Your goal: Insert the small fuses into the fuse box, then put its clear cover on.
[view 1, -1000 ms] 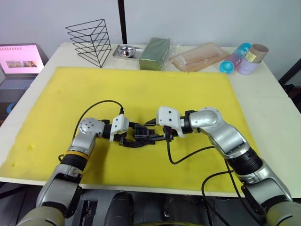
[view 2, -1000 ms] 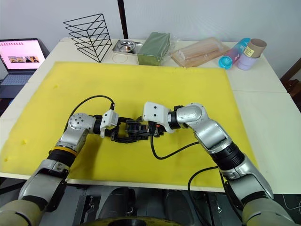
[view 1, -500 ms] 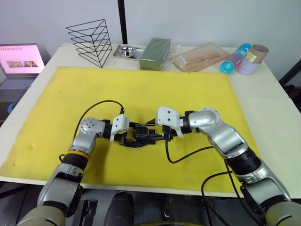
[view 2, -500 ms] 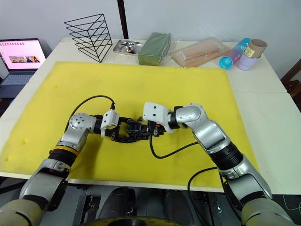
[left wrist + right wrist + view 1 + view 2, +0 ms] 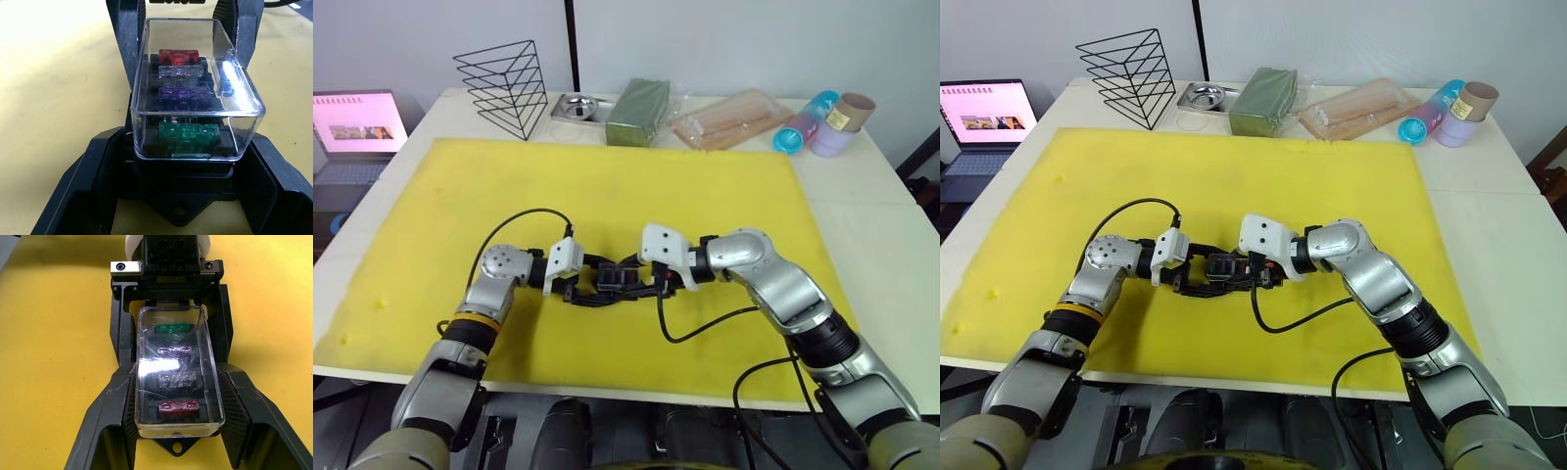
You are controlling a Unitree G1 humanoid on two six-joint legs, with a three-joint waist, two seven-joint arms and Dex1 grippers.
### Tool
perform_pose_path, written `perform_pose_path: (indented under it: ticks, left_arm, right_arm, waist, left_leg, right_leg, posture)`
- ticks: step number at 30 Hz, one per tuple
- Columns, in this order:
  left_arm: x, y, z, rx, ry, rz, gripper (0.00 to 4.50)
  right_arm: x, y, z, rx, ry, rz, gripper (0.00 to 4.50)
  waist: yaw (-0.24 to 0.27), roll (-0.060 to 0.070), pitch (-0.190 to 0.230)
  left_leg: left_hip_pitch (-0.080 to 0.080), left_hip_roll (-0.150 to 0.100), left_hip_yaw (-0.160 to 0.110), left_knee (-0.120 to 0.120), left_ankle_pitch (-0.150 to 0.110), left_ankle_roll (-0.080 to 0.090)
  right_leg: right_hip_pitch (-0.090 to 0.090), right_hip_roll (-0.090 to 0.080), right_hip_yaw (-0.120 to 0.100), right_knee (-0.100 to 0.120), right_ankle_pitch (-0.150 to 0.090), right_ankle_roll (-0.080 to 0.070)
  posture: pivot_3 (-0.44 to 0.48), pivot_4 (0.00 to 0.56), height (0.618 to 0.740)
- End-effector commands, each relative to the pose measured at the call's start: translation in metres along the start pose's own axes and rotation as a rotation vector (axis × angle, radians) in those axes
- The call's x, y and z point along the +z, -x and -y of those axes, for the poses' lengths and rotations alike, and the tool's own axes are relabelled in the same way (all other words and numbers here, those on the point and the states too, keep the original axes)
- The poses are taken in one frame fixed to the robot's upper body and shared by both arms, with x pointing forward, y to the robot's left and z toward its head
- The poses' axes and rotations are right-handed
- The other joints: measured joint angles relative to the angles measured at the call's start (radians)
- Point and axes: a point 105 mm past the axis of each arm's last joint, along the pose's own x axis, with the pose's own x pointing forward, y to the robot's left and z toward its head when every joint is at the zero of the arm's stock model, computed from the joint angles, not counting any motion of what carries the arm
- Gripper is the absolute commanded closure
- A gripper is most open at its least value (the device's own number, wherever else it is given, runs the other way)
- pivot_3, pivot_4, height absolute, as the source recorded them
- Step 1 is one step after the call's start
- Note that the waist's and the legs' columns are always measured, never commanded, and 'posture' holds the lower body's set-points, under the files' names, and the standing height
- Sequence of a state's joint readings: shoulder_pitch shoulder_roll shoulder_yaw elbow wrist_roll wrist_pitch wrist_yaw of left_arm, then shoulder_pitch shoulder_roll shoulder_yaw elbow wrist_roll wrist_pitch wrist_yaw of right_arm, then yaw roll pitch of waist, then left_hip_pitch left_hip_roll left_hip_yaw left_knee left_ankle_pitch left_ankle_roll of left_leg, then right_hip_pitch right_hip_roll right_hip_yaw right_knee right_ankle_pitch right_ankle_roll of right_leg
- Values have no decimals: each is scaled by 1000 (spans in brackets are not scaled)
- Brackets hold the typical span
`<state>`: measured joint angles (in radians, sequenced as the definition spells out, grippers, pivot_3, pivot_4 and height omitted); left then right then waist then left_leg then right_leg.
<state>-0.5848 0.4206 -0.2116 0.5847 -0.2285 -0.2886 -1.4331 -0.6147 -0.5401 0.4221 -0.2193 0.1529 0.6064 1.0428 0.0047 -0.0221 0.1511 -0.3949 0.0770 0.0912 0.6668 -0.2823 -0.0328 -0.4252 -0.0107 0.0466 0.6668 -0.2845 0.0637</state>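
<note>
Two grippers meet at the near middle of the yellow mat [image 5: 607, 186], the left gripper [image 5: 588, 291] reaching in from the left and the right gripper [image 5: 641, 284] from the right. Between them sits the fuse box [image 5: 183, 196], a black block held up off the mat. Each gripper has its fingers spread to the box's width and set against its two long sides, so both clasp it from opposite ends. The cover [image 5: 195, 88] sits on top of the box, clear enough to show four fuses seated in a row beneath it: green fuse [image 5: 188, 134] nearest the left gripper, then purple fuse [image 5: 183, 94], pale fuse [image 5: 179, 71], and red fuse [image 5: 179, 55] nearest the right gripper.

Farther back, past the mat on the white surface [image 5: 871, 196], stand a black wire rack [image 5: 501, 83] at left, a metal dish [image 5: 574, 106], a dark-green block [image 5: 637, 112], a clear packet [image 5: 729, 118] of sticks, and cups [image 5: 822, 120] at right. A laptop [image 5: 352, 127] sits off the far left edge.
</note>
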Motion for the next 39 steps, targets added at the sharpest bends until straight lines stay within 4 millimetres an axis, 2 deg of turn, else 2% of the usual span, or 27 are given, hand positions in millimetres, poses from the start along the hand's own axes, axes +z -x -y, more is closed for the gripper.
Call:
perform_pose_path:
  ticks: [1,16,31,38,39]
  left_arm:
    - [-2,-1,1,9,11,2,1677]
    - [1,-3,1,11,18,16,1677]
    - [1,-3,3,23,21,19,1677]
    - [1,-3,3,21,18,17,1677]
    - [1,-3,3,21,17,17,1677]
  right_arm:
    - [2,1,0,5,11,-7,2689]
    - [-8,-8,0,0,17,-18,2689]
    - [-13,-3,1,-45,-15,-35,2689]
    - [-9,-2,2,-42,-8,-20,199]
    - [-9,-2,1,-40,-6,-20,45]
  waist:
    - [0,0,0]
    - [0,0,0]
    - [0,0,0]
    - [-1,0,0]
    - [-1,0,0]
  left_leg:
    - [0,0,0,0,0,0]
    - [0,0,0,0,0,0]
    - [0,0,0,0,0,0]
    - [0,0,0,0,0,0]
    - [0,0,0,0,0,0]
  right_leg:
    - [0,0,0,0,0,0]
    - [0,0,0,0,0,0]
    - [0,0,0,0,0,0]
    - [0,0,0,0,0,0]
    - [0,0,0,0,0,0]
  posture:
    - [0,150,740]
    - [0,150,740]
    - [0,150,740]
    - [0,150,740]
    - [0,150,740]
